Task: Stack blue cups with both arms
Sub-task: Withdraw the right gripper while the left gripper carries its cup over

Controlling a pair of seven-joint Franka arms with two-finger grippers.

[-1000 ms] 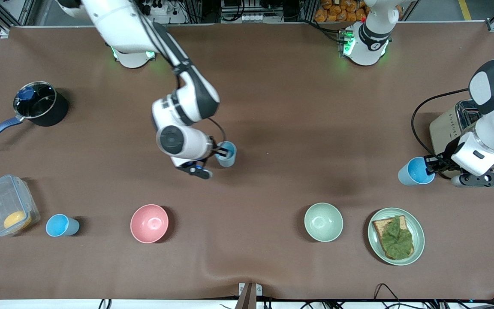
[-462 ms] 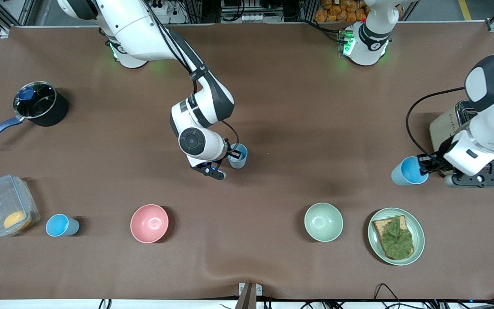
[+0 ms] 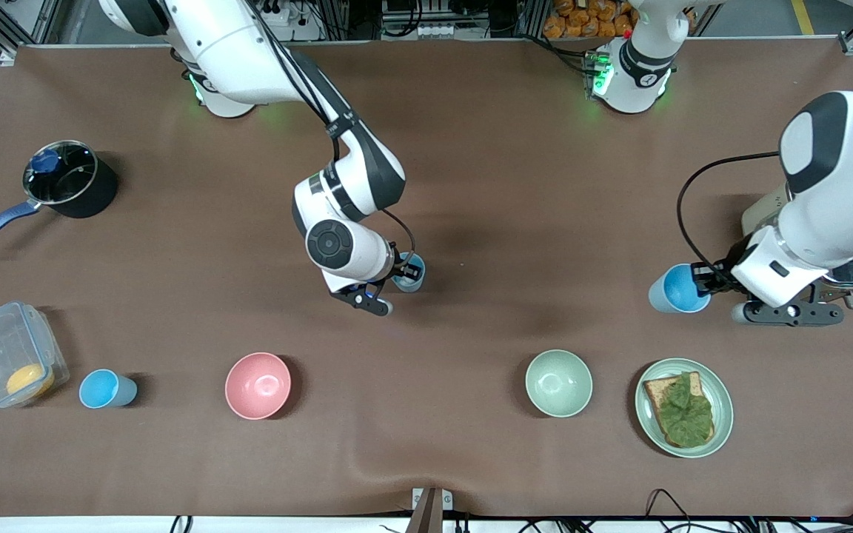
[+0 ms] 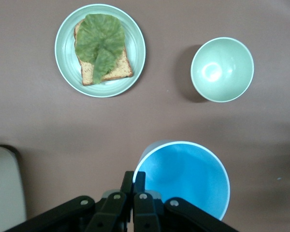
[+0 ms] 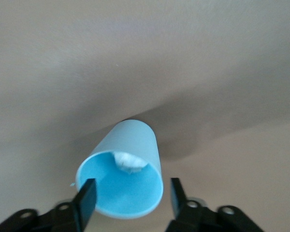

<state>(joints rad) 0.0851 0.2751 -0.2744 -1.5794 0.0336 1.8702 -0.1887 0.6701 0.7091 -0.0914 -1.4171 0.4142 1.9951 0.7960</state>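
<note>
One blue cup is in the left gripper. The paler blue cup (image 3: 409, 272) stands near the middle of the table, and the right gripper (image 3: 397, 272) is at it with one finger (image 5: 86, 199) inside the rim and the other (image 5: 178, 198) spread wide outside, so the fingers are apart and not pinching the wall. Something whitish sits at the bottom of this cup. The brighter blue cup (image 3: 678, 289) is toward the left arm's end of the table, beside the toaster (image 3: 767, 215), and the left gripper (image 4: 134, 186) has its fingers pressed together on the rim; the cup's inside looks bare. A third blue cup (image 3: 104, 389) stands loose toward the right arm's end, just beside a clear lidded box (image 3: 10, 355) with an orange-yellow lump inside.

Nearer the front camera than the held cup, the pink bowl (image 3: 258, 385) and the pale green bowl (image 3: 558, 383) both sit bare inside. Beside the green bowl, a pale green plate (image 3: 723, 414) carries a slice of toast (image 3: 682, 411) topped with a lettuce leaf. A black saucepan (image 3: 71, 179) with a blue handle sits toward the right arm's end.

Since half a second ago, the left arm has carried its cup a little toward the middle of the table, away from the toaster. The right arm and its cup have hardly shifted, after travelling toward the centre in the half second before that.
</note>
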